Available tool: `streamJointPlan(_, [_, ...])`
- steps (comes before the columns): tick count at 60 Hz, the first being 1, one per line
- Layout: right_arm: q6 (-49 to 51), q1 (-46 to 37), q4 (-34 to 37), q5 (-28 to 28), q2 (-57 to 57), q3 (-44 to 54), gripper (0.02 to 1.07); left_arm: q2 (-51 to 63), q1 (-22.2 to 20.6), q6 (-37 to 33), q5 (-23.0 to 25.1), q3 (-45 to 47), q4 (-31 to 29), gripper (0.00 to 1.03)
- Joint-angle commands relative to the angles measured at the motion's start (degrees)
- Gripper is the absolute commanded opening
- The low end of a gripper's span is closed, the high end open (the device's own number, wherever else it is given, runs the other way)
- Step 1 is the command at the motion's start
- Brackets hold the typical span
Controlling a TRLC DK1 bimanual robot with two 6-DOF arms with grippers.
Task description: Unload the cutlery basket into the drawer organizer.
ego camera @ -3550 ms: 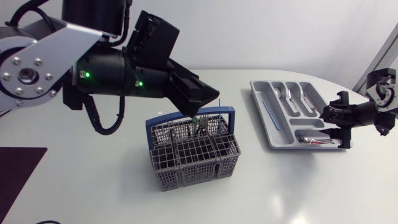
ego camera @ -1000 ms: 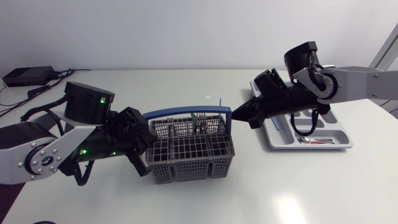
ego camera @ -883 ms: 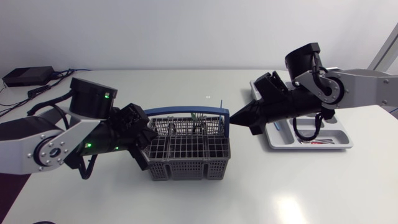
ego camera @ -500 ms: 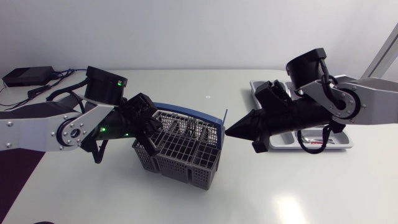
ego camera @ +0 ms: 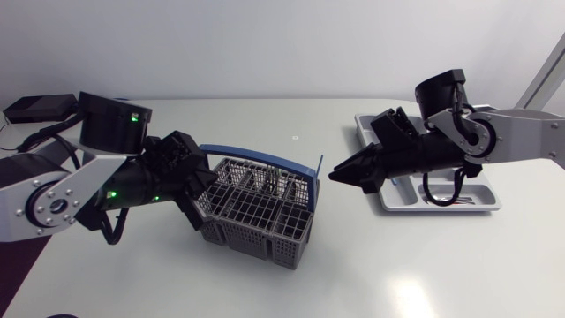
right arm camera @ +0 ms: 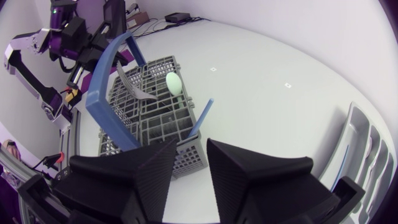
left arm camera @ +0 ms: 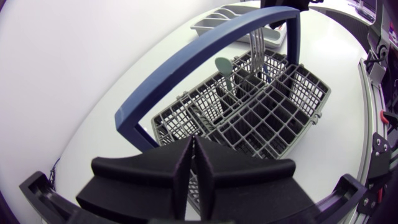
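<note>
Pick step, I reckon: left gripper (left arm camera: 191,142) jaws clamped on the wall of the tilted cutlery basket (ego camera: 256,212) mid-worktop (ego camera: 397,265), right gripper (right arm camera: 191,146) jaws open beside it; next, grab the fork (right arm camera: 134,84), then carry it to the drawer organizer (ego camera: 415,208).

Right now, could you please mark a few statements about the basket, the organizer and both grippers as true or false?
1. The right gripper is open with nothing between its fingers. True.
2. The cutlery basket has a red handle. False: the handle is blue.
3. A fork and a pale green spoon stand in the basket. True.
4. The drawer organizer is empty. False: cutlery lies in it.
5. The left gripper is at the organizer. False: it is at the basket's side.
</note>
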State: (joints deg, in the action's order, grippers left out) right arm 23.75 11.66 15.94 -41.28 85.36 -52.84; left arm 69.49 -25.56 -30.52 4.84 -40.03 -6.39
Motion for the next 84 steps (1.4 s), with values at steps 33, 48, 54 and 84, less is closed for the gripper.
streamJointPlan(33, [-5.2,3.46,-3.82,2.34,8.24,-6.49,0.5,-12.19,-1.51,-0.06,0.34,8.57,-4.07,0.06])
streamJointPlan(48, [-5.47,4.86,-4.26,3.75,9.3,-6.93,0.14,-14.21,-2.48,0.46,0.34,9.09,-5.38,0.06])
streamJointPlan(54, [-6.26,4.86,-3.9,4.1,9.38,-6.93,0.07,-14.83,-2.65,0.64,0.26,9.27,-5.82,0.06])
streamJointPlan(84, [-5.47,5.04,3.65,5.07,1.56,-9.74,0.07,-15.27,-4.23,0.9,-0.01,9.09,-6.18,0.06])
